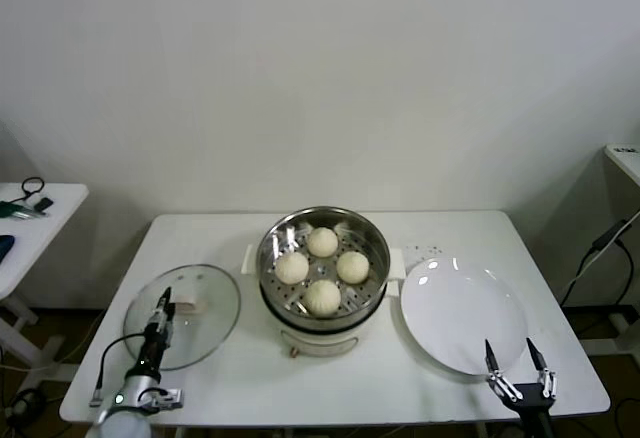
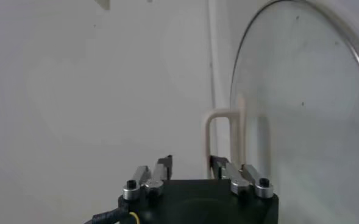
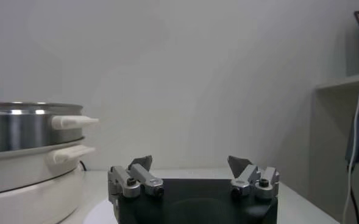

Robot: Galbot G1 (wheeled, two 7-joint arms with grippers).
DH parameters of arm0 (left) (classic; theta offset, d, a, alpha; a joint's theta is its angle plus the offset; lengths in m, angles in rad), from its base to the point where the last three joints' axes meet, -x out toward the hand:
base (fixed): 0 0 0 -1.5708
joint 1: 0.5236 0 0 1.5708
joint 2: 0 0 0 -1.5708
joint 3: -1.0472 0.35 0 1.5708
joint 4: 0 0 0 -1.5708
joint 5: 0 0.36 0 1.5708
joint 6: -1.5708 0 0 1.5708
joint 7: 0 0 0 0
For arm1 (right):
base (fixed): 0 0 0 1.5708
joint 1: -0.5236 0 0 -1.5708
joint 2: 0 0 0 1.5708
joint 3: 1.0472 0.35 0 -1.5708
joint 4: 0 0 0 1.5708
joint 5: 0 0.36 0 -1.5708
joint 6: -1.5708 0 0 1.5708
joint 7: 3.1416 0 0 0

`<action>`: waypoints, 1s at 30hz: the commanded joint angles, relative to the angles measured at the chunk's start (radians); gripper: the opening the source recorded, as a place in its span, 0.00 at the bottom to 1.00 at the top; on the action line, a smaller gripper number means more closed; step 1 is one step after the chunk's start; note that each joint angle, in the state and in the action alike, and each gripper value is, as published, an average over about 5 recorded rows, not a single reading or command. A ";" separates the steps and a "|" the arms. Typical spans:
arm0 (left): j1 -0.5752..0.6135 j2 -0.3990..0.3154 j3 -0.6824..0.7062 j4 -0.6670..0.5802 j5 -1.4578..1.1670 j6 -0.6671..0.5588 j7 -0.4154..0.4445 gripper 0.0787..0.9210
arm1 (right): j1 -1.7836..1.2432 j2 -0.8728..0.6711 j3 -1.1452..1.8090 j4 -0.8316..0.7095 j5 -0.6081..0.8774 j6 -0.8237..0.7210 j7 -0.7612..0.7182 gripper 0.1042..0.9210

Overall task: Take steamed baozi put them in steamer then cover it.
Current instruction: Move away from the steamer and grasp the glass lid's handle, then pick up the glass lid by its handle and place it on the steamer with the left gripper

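Sitting in the steamer (image 1: 323, 258): all four baozi (image 1: 322, 242). Left pincer (image 1: 165, 307), jaws parted, nears the cover (image 1: 184, 315) handle; right pincer (image 1: 515, 356) idles open, empty.

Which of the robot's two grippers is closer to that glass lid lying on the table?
The left. The left gripper is over the glass lid, right beside its cream handle. The right gripper is open, far across the table at the near edge of the white plate.
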 commanded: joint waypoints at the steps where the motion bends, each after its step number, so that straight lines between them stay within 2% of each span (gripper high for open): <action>1: -0.008 0.000 -0.004 0.009 -0.001 -0.010 0.005 0.40 | 0.007 -0.001 0.001 0.005 0.001 -0.001 0.003 0.88; 7: -0.005 -0.003 -0.012 -0.014 -0.023 -0.010 0.010 0.19 | 0.011 -0.001 0.000 0.003 0.003 -0.002 0.005 0.88; 11: 0.019 0.010 -0.012 -0.097 -0.073 0.007 0.046 0.08 | 0.012 -0.001 0.003 0.008 0.003 -0.005 0.008 0.88; 18: 0.076 0.088 -0.016 -0.325 -0.226 0.125 0.156 0.06 | 0.006 0.000 0.014 0.027 -0.027 -0.032 0.036 0.88; 26: 0.096 0.204 -0.028 -0.613 -0.407 0.381 0.397 0.06 | 0.023 0.006 0.018 0.016 -0.091 -0.073 0.084 0.88; 30: 0.071 0.236 0.003 -0.736 -0.396 0.461 0.455 0.06 | 0.044 0.006 0.012 -0.003 -0.094 -0.076 0.088 0.88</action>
